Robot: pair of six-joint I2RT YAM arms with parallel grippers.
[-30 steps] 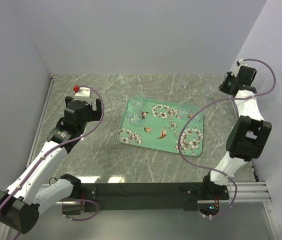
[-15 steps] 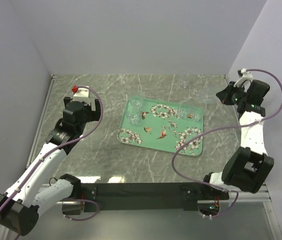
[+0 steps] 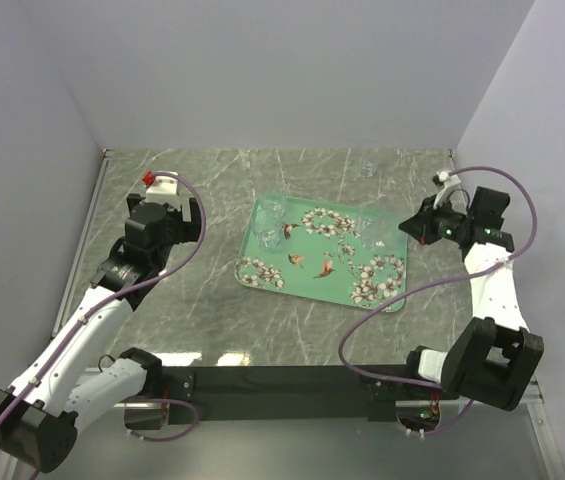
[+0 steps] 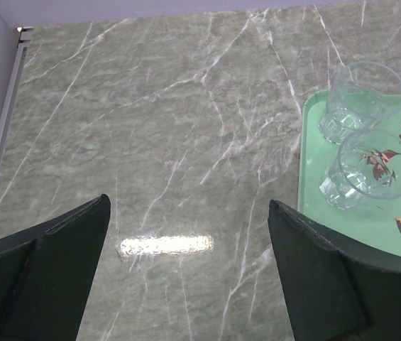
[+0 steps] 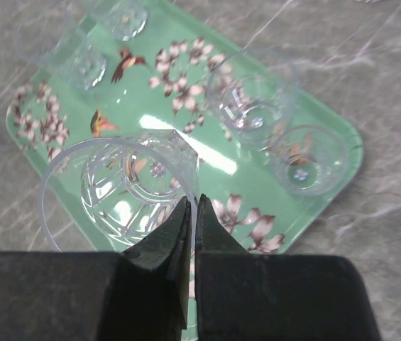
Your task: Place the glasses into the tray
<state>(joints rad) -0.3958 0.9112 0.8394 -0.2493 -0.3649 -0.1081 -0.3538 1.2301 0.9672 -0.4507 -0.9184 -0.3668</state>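
The mint-green tray [image 3: 312, 295] with blossoms and birds lies mid-table. Two clear glasses [image 3: 270, 222] stand at its left end, and they also show in the left wrist view [image 4: 367, 177]. Two more glasses [image 5: 253, 99] stand at its right end. My right gripper [image 3: 417, 225] is shut on the rim of another glass [image 5: 115, 192] and holds it above the tray's [image 5: 328, 121] right part; its jaws [image 5: 191, 206] pinch the glass wall. My left gripper [image 3: 167, 212] is open and empty over bare table left of the tray [image 4: 314, 142], its fingers [image 4: 188, 206] wide apart.
One more clear glass [image 3: 367, 166] stands on the marble table near the back wall. Grey walls enclose the table on the left, back and right. A purple cable loops from the right arm over the tray's near right corner [image 3: 362, 300].
My right gripper has swung from the back right corner leftward and nearer, now over the tray's right end with the glass in it. The left arm has barely moved.
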